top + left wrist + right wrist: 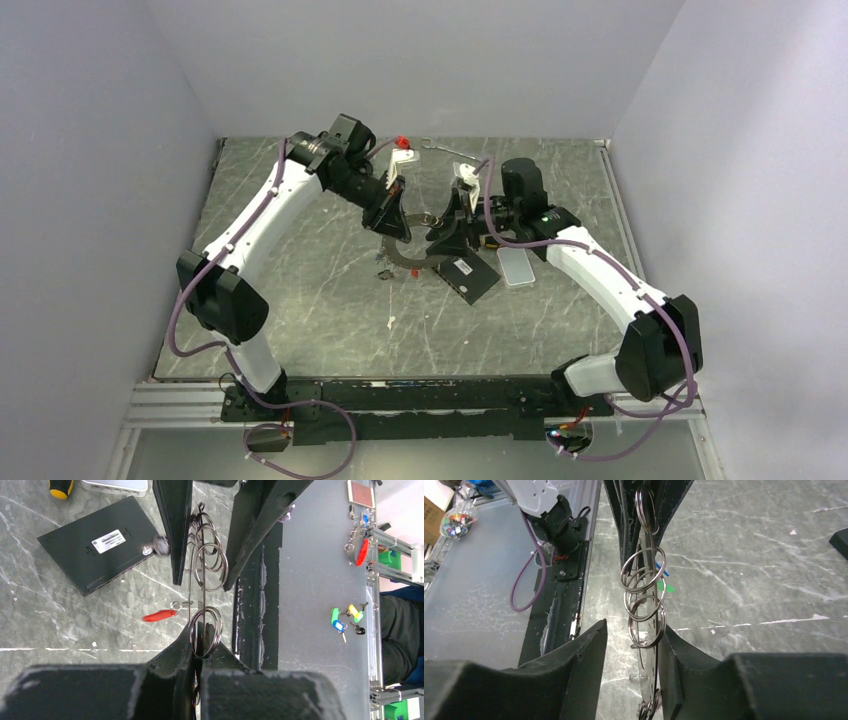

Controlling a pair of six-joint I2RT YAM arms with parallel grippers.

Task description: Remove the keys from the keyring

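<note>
Left arm [265, 215]: we log it arched from lower left to the centre of the top view, left gripper [200, 630] pinching the keyring [210, 562] edge-on. Right arm [600, 270]: mirrored from lower right, right gripper [631, 630] spread, fingers straddling the ring. Keyring: frame centre, between both grippers. Red key [159, 615]: linked at its left, left of the black box [100, 542].
</note>
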